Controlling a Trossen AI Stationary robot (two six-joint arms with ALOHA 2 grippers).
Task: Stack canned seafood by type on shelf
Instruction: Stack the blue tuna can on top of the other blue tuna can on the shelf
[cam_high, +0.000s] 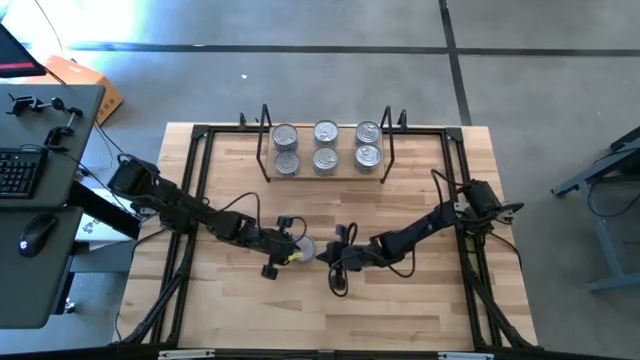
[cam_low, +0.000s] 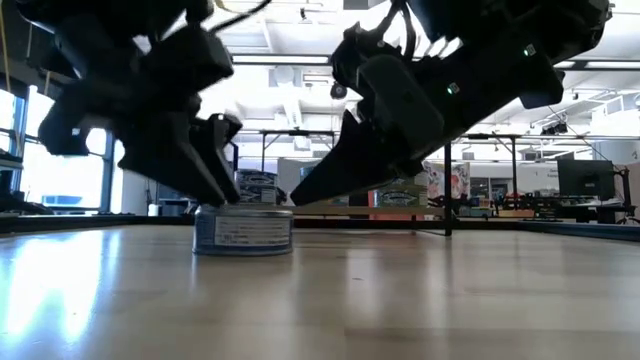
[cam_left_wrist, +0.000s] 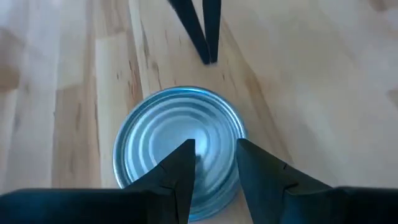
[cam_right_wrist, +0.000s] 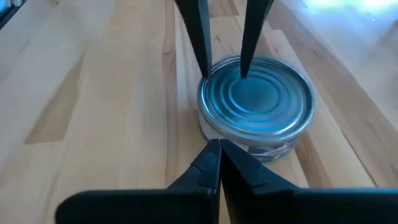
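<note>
Tin sits upside down mid-table, base up, directly under left gripper, whose fingers stand narrowly parted over the base, not gripping. Right gripper, fingers pressed together, points at its side; 6 tins on shelf.

Light wooden tabletop framed by black rails, bearing a small wire-ended shelf near its far edge and one lone tin standing upside down on the bare boards near the centre. The shelf carries six silver-lidded tins in three columns of two. The lone tin's paper-labelled side stands vertical on the wood.
</note>
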